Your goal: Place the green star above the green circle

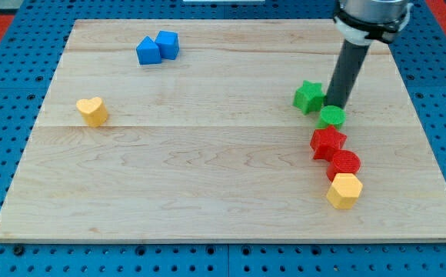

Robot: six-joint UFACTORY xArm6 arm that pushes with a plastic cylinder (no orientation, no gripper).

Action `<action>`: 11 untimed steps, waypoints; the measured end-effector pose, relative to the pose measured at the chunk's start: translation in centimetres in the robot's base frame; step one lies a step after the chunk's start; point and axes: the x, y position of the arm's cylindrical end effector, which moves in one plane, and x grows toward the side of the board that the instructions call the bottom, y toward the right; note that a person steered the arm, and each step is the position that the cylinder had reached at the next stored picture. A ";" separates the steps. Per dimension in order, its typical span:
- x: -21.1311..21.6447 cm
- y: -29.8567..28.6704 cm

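Instead of a claw, my arm ends in a straight dark rod, so I have nothing to open, close or grip with; my tip point(337, 105) is down on the pale wooden board point(208, 169) at the view's right, just right of the green star-shaped block point(308, 97) and just above the green round block point(331, 117). From here I cannot tell whether my tip touches either one, though it sits in the narrow space between them. The green star lies up and to the left of the green circle, the two nearly touching. Below the green circle a short chain runs toward the lower right of the frame: a red star-shaped block point(327, 142), then a red round block point(344, 164), then a yellow hexagonal block point(344, 191), each close against the next. At the upper left of the frame two blue blocks sit together, a blue one with a pointed top point(148, 51) and a blue cube point(168, 44) just to its right. At mid left a yellow heart-shaped block point(91, 111) stands alone, well apart from everything else. Around the board I see a blue perforated table point(8, 92).
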 end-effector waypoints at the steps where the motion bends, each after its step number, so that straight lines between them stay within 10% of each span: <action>1: 1.0 0.1; 4: -7.5 1.1; 6: -4.0 -8.3; 11: -4.9 1.4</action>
